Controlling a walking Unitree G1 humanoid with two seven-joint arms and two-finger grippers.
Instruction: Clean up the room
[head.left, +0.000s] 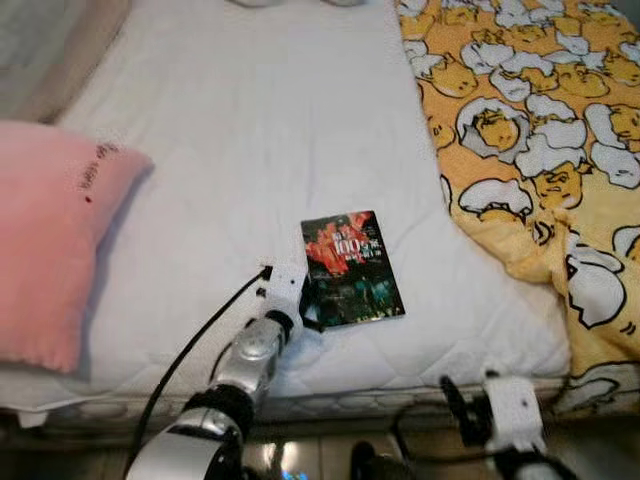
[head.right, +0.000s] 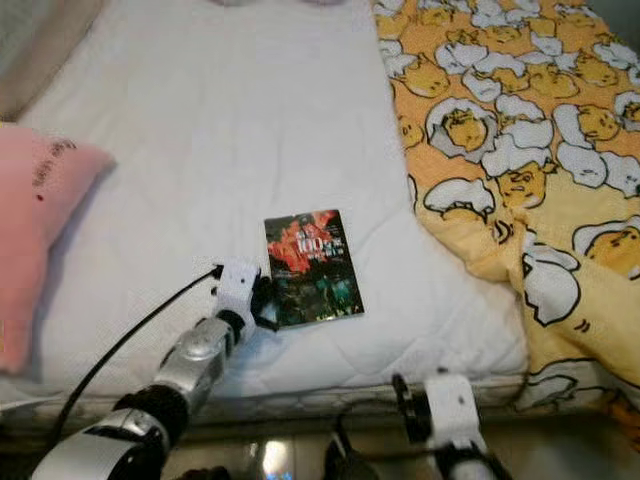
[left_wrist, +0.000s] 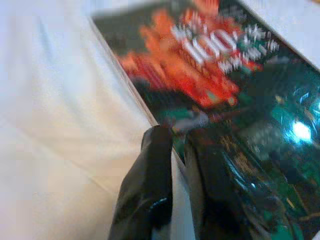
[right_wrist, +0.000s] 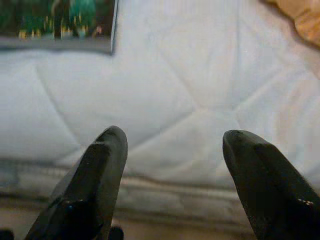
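Book: a dark-covered book (head.left: 351, 268) with a red burst and white lettering lies flat on the white bed (head.left: 250, 150), near the bed's near edge, about midway across.
Left tool: the left tool (head.left: 310, 310) reaches in from the near left to the book's near left corner; in the left wrist view its two black fingers (left_wrist: 150, 190) are narrow and pinch the book's left edge, one on the cover and one just off the side against the sheet.
Right tool: the right tool (right_wrist: 172, 145) is low at the near right, by the bed's near edge and well apart from the book; its fingers stand wide, holding nothing, pointing at the quilted mattress side.
Pillow: a pink pillow (head.left: 55, 240) lies on the left side of the bed, well apart from the book.
Blanket: a yellow blanket (head.left: 540, 130) with a white and yellow cartoon pattern covers the right side of the bed, its edge near the book's right side but not touching it.
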